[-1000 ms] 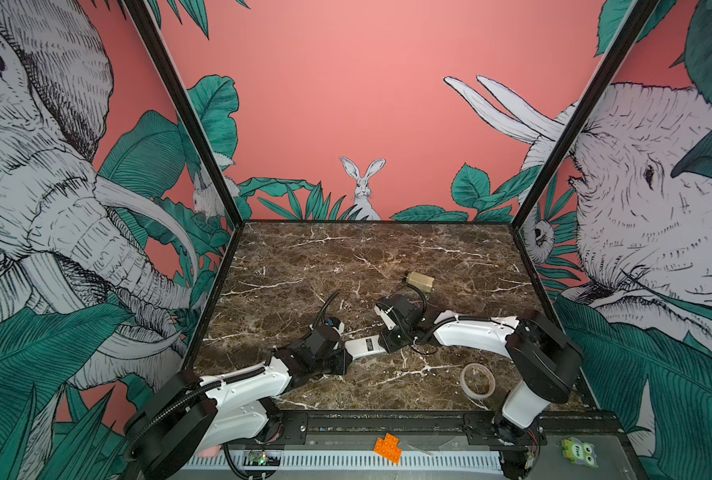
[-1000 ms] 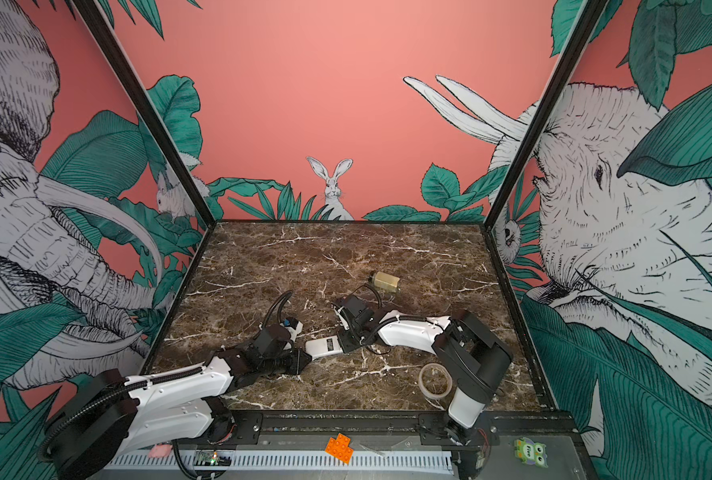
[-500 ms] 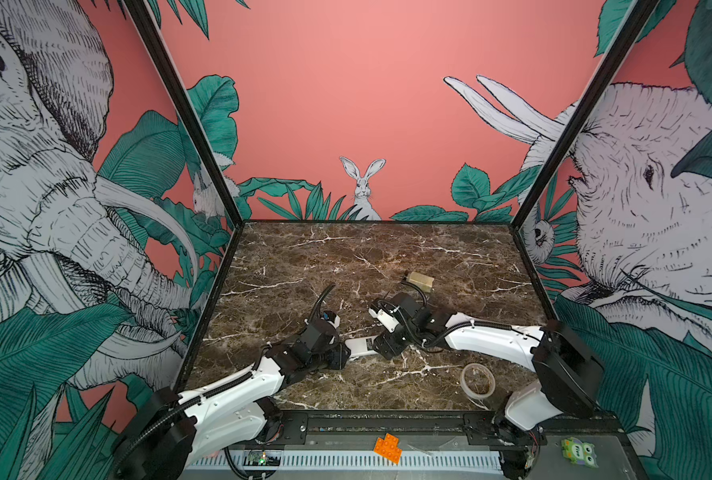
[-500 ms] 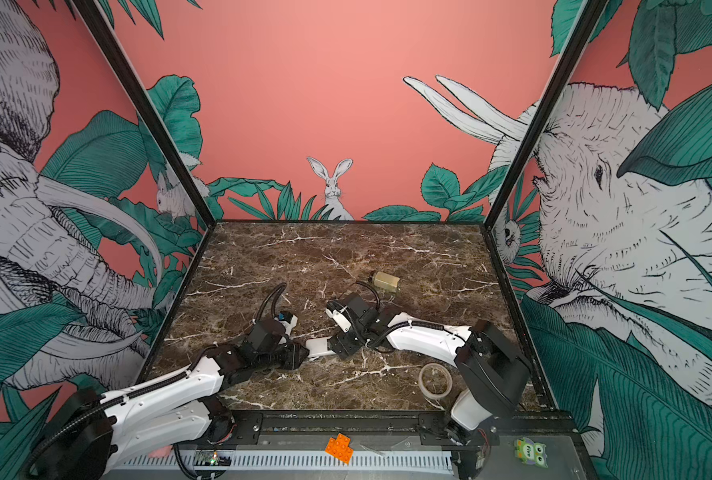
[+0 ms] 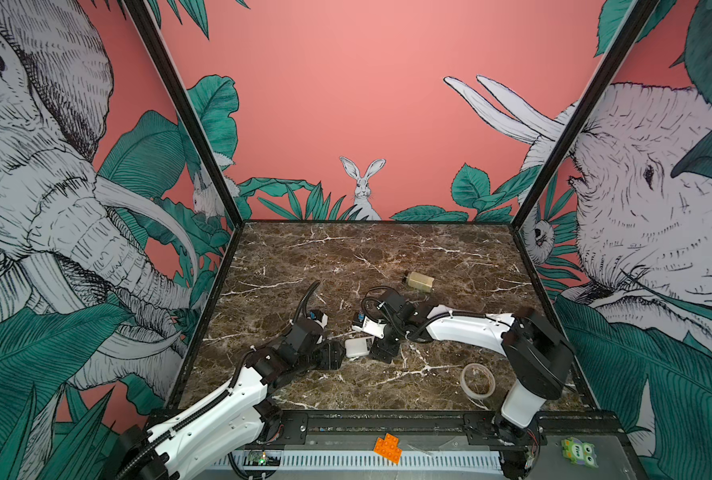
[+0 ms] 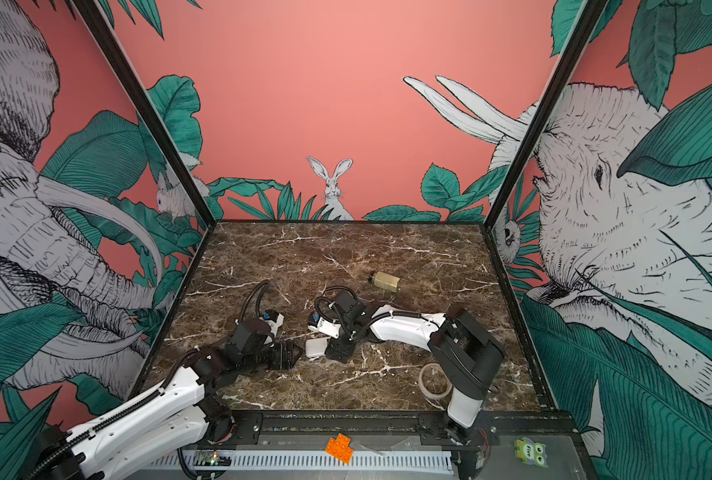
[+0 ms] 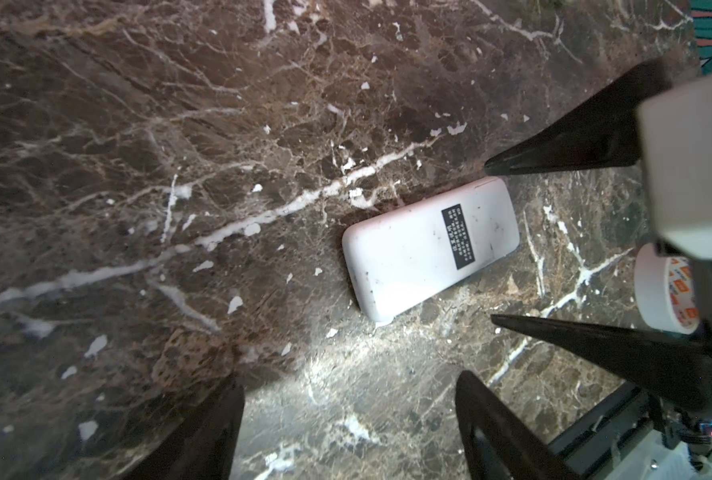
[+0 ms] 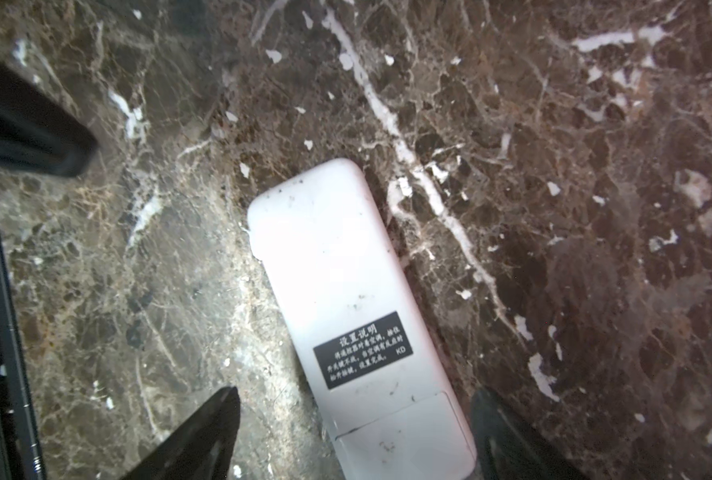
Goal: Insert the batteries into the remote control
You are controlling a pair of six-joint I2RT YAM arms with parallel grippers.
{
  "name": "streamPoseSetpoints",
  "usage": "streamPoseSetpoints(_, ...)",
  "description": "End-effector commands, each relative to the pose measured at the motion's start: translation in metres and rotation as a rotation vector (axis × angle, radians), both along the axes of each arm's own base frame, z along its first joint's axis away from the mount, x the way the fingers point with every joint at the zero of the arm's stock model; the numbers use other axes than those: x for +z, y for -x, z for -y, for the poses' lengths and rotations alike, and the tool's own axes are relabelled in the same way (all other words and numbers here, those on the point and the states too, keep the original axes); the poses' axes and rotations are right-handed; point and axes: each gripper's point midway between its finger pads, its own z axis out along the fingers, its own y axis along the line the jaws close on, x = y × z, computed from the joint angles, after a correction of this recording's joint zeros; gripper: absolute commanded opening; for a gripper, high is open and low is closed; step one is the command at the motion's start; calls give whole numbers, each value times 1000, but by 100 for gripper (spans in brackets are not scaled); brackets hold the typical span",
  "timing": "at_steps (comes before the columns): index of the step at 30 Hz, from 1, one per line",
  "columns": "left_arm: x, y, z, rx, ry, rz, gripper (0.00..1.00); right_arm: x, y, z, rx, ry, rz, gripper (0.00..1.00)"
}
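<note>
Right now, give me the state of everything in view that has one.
remote control: lying back up on the table, label showing, battery cover on.
left tool: open, empty, short of the remote.
right tool: open, empty, straddling the remote's cover end.
tape roll: lying flat.
beige block: lying at the rear.
orange brick: flat on the front rail.
</note>
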Motion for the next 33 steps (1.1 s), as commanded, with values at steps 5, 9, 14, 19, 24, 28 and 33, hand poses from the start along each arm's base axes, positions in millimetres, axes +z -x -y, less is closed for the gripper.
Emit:
streamPoseSetpoints(5,9,-1,-6,9,4,0,87,-14,-3,5,98,83,21,84)
streamPoseSetpoints(9,12,-1,-6,2,13,11,89,-19,-6,5,102,100,24,84)
streamPoseSetpoints(14,16,-1,-6,-4,21,30,89,-27,-5,7,114,134,8,82)
streamPoseSetpoints(19,22,-4,-1,-23,35,53,89,-34,-5,12,115,158,-4,79)
streamPoseSetpoints(24,31,-7,3,-38,44,68,89,-36,-7,13,117,158,-12,70)
streamPoseSetpoints(28,38,-9,2,-41,36,84,89,-37,-8,16,112,168,-12,60)
streamPoseSetpoints(33,44,-13,4,-48,32,105,89,-35,-9,17,96,168,-11,44)
